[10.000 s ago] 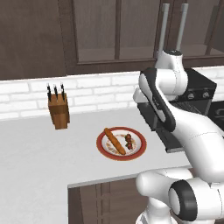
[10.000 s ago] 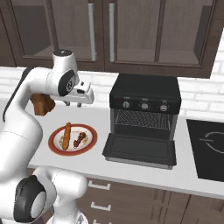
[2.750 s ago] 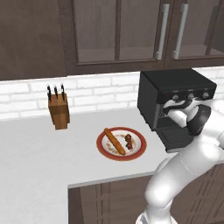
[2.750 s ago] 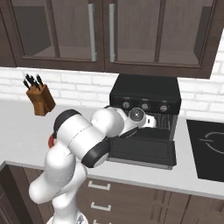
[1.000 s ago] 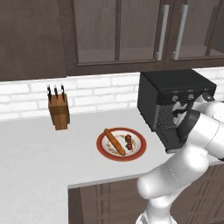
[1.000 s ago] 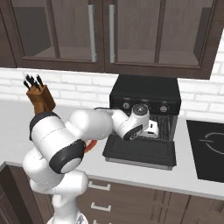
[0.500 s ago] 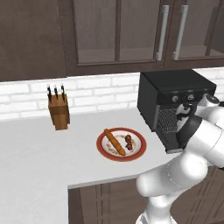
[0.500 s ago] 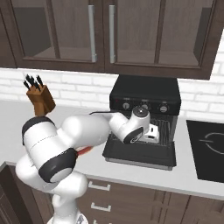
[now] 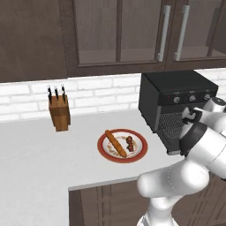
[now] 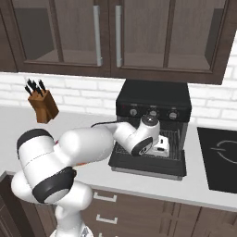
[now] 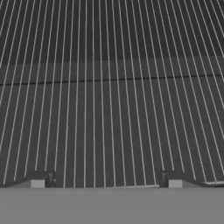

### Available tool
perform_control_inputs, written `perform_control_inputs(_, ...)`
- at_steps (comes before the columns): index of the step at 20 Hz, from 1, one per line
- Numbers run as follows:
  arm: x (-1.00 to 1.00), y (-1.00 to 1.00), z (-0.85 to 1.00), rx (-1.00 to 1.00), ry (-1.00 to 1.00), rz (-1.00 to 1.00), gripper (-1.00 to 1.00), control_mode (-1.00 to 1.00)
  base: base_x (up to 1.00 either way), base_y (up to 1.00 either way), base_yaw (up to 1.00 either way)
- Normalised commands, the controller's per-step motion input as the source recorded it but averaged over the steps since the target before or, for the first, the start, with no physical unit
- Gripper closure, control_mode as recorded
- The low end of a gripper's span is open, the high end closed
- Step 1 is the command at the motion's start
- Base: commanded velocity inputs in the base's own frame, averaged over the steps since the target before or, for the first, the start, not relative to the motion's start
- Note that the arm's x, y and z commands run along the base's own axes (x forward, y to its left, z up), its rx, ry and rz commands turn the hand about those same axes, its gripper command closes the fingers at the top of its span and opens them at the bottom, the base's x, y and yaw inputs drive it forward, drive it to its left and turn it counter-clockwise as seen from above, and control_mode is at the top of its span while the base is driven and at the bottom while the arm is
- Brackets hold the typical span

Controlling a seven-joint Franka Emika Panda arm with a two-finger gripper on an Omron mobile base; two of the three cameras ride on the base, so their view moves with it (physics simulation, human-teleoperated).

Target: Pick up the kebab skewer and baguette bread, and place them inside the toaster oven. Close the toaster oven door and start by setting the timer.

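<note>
My pincer (image 11: 106,181) is spread wide and holds nothing, reaching into the toaster oven (image 10: 152,105), its wire rack (image 11: 109,96) just ahead of my fingertips (image 11: 175,180).

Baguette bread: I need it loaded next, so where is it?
In the left base view the baguette bread lies on the red-rimmed plate, left of the kebab skewer, between knife block and toaster oven.

A home kitchen. Dark wood cupboards (image 9: 119,35) with glass doors and long silver handles up high. White brick wall (image 9: 97,95) behind a pale grey table (image 9: 39,150). Knife block (image 9: 59,112) with black handles near the wall. Black toaster oven (image 10: 152,125) with round knobs. Black stove top (image 10: 220,157) off to one side. Red plate (image 9: 122,146) with bread and meat on it.
</note>
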Motion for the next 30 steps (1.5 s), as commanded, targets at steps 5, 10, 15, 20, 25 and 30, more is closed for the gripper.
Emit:
perform_control_inputs(5,-0.77,-0.01,-0.92,0.0,0.05,0.0,-1.0,-1.0,0.0,0.0,0.0)
perform_control_inputs(10,-0.71,0.0,-0.83,0.0,0.08,0.0,-1.0,-1.0,0.0,0.0,0.0)
perform_control_inputs(15,-0.5,-0.04,-0.58,0.0,0.07,0.0,-1.0,-1.0,0.0,0.0,0.0)
perform_control_inputs(20,-0.33,-0.1,0.55,0.01,-0.01,0.0,-1.0,-1.0,0.0,0.0,0.0)
perform_control_inputs(25,-0.32,0.62,0.8,-0.02,-0.04,0.0,-1.0,-1.0,0.0,0.0,0.0)
perform_control_inputs(30,-0.08,1.0,0.29,-0.09,-0.01,0.04,-1.0,-1.0,0.0,0.0,0.0)
